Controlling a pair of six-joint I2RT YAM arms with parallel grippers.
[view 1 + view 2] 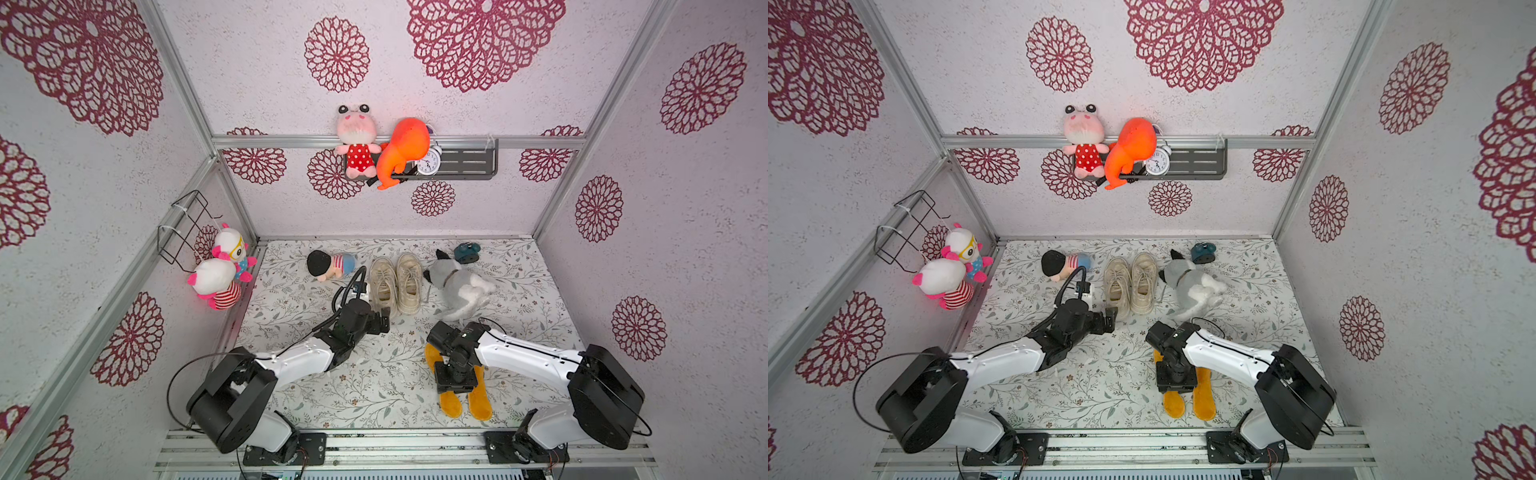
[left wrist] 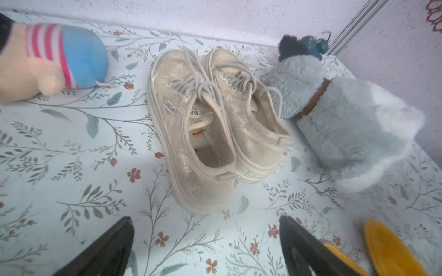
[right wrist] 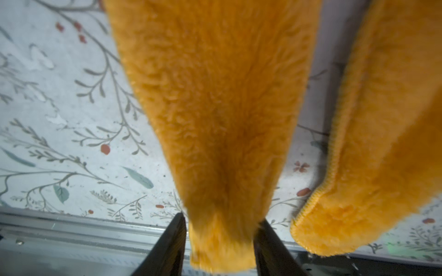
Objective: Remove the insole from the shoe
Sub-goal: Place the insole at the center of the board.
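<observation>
- The right gripper (image 3: pixel 221 217) is standing partly open, its fingers (image 3: pixel 172 239) flanking the end of an orange insole (image 3: pixel 215 119) that is lying on the desk (image 3: pixel 59 143) near its front edge.
- A second insole (image 3: pixel 382 119) is lying just beside it.
- The left gripper (image 2: pixel 205 218) is hovering wide open and empty, just short of the nearer beige shoe (image 2: pixel 198 148).

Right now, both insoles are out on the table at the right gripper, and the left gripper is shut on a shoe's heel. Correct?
No: the left gripper is open and grips nothing; the left wrist view shows its fingers spread wide, clear of the shoe. Both insoles are out on the table at the right gripper.
</observation>
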